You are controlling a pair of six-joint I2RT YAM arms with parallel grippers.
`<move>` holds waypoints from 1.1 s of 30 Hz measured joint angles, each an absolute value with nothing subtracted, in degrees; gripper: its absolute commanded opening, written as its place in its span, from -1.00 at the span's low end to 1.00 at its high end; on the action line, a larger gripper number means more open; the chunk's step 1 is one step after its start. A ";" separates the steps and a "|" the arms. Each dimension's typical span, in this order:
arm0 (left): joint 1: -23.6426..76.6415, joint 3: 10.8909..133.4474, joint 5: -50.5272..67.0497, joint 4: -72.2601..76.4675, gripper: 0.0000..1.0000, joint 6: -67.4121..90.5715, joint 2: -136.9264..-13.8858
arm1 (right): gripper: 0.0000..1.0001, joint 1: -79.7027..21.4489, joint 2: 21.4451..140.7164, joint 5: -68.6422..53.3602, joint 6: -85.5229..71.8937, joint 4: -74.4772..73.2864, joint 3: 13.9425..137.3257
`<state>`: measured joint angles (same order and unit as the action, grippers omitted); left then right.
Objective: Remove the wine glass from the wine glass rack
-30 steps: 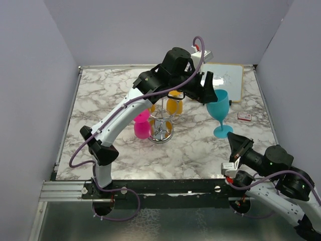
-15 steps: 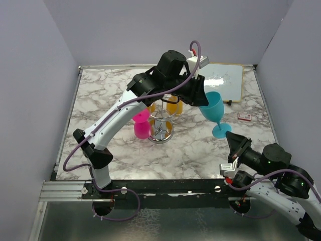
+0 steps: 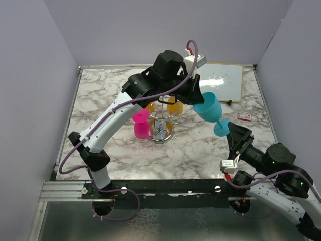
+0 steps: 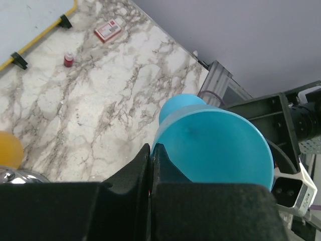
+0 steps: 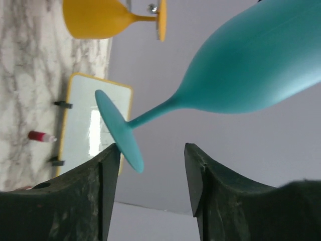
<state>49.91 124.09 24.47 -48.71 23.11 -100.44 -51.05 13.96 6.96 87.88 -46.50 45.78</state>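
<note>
A teal wine glass (image 3: 206, 106) hangs tilted in the air right of the wine glass rack (image 3: 161, 120), its foot (image 3: 221, 127) pointing down and right. My left gripper (image 3: 193, 95) is shut on the glass's rim; in the left wrist view the fingertips (image 4: 151, 146) pinch the thin wall of the bowl (image 4: 215, 145). My right gripper (image 3: 235, 133) is open just under the foot. In the right wrist view the foot (image 5: 120, 130) sits by the left finger, with the gripper (image 5: 153, 150) holding nothing. Orange glasses (image 3: 174, 107) hang on the chrome rack.
A pink glass (image 3: 142, 125) is bowl-down at the rack's left side. A yellow-framed whiteboard (image 3: 223, 80) lies at the back right. Near it are a small red-and-white box (image 3: 245, 116) and a small red-capped item (image 4: 68, 60). Grey walls enclose the marble table (image 3: 100, 100).
My left gripper has shut on the teal glass's rim, tilting it leftward. My right gripper has opened and let go of the glass's foot.
</note>
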 measured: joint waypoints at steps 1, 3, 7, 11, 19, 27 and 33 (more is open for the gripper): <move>50.02 124.27 23.11 -48.77 -1.00 22.98 -100.01 | 0.31 -51.05 13.89 7.01 87.64 -45.32 45.71; 50.28 125.45 19.84 -48.95 -1.00 22.70 -99.09 | 0.80 -51.05 13.50 6.94 87.20 -42.22 45.32; 50.33 128.07 13.19 -47.83 -1.00 21.93 -96.84 | 0.86 -51.05 13.23 6.79 85.34 -38.02 44.91; 50.26 130.43 3.46 -44.51 -1.00 19.77 -94.15 | 0.68 -51.05 14.33 6.61 80.18 -36.18 44.99; 43.81 133.23 -12.32 -39.38 -1.00 14.76 -93.86 | 0.99 -51.05 25.61 5.69 43.27 -28.95 54.00; 25.17 133.60 -10.98 -37.87 -1.00 15.81 -99.85 | 0.99 -51.05 33.04 8.60 13.91 -25.69 55.37; 19.99 131.15 -13.72 -38.92 -1.00 15.59 -101.32 | 0.99 -51.05 36.05 9.78 1.63 -26.33 55.16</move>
